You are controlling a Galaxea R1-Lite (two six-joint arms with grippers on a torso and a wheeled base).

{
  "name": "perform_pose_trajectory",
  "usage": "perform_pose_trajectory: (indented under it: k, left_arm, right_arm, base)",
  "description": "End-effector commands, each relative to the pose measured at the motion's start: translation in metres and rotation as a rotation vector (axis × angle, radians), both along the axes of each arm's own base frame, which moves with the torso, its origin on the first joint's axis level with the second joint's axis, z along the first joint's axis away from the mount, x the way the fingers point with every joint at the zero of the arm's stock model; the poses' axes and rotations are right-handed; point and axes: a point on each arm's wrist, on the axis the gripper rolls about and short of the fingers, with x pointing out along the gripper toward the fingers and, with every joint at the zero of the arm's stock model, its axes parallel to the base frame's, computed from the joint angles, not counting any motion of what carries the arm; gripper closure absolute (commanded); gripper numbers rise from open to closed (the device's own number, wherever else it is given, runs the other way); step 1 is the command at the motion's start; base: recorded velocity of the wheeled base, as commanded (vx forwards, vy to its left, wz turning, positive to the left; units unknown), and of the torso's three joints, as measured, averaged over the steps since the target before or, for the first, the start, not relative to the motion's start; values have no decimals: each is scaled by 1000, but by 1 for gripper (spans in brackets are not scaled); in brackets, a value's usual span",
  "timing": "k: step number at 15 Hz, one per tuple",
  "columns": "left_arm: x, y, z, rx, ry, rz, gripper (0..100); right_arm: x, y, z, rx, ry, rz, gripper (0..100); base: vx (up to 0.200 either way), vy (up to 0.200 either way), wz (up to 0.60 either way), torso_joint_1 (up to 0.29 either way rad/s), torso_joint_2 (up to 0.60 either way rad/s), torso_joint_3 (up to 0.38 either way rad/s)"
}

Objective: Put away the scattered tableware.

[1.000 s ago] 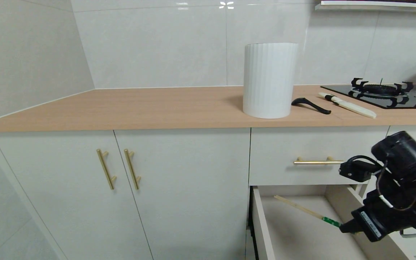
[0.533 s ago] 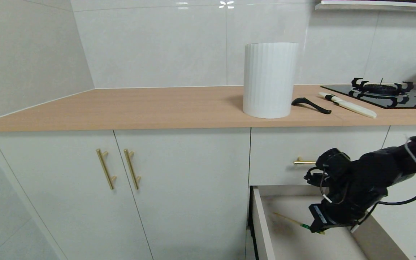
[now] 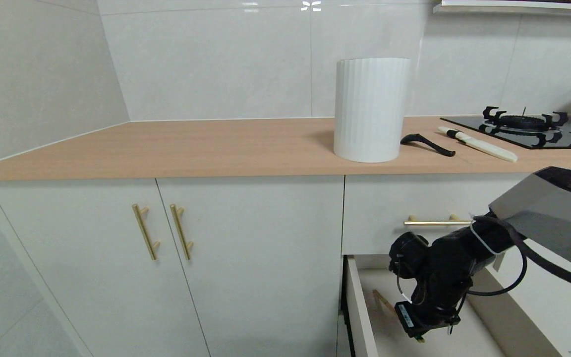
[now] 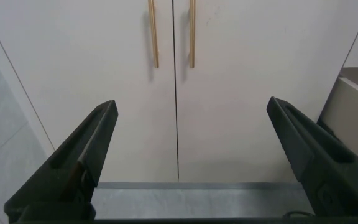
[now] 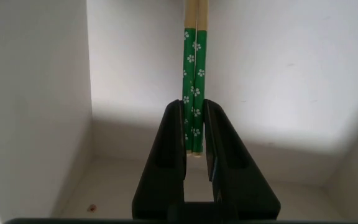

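- The right arm comes in from the right side. Its grey upper part slopes down and its black wrist bends low over the open white drawer (image 3: 360, 307).
- The right gripper (image 3: 417, 333) points down into the drawer, close to the drawer's left wall.
- Its two black fingers (image 5: 174, 134) are squeezed tight on a pair of wooden chopsticks with green flowery ends (image 5: 194, 56). They pinch the green part, and the bare wood part sticks out past the fingertips.
- In the head view, the wooden part of the chopsticks (image 3: 380, 300) slants toward the back left of the drawer. It is hard to tell if they touch the drawer floor.
- The left gripper (image 4: 191, 107) is held low and faces the two white cupboard doors with thin gold handles (image 4: 154, 34). Its jaws are wide apart and hold nothing.
- Above the open drawer is a shut white drawer with a gold bar handle (image 3: 436, 222).
- On the light brown wooden counter (image 3: 191, 146) stands a tall white round pot with ribbed sides (image 3: 371, 109).
- Just beside the pot on the right lies a small black tool with a curved handle (image 3: 427, 144).
- Near the tool lies a white knife with a cream blade (image 3: 479, 144). It sits between the black tool and the black gas stove (image 3: 523, 126).
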Motion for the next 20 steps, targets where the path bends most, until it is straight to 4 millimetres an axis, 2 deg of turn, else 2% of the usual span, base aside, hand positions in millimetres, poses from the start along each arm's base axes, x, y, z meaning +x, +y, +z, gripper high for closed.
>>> perform_pose_trajectory:
  k: [1,10,11,20]
  left_arm:
    - [0,0,0,0,-1,1,0]
    - [0,0,0,0,-1,1,0]
    - [0,0,0,0,-1,-1,0]
    - [0,0,0,0,-1,1,0]
  right_arm:
    - [-2,1,-7,-9,16,5,100]
    - [-2,1,-7,-10,14,3,100]
    - [-3,1,-8,-11,17,3,0]
    - [-2,1,-2,0,2,-13,0]
  base:
    - [0,0,0,0,0,0]
    - [0,0,0,0,0,0]
    - [0,0,0,0,0,0]
    - [0,0,0,0,0,0]
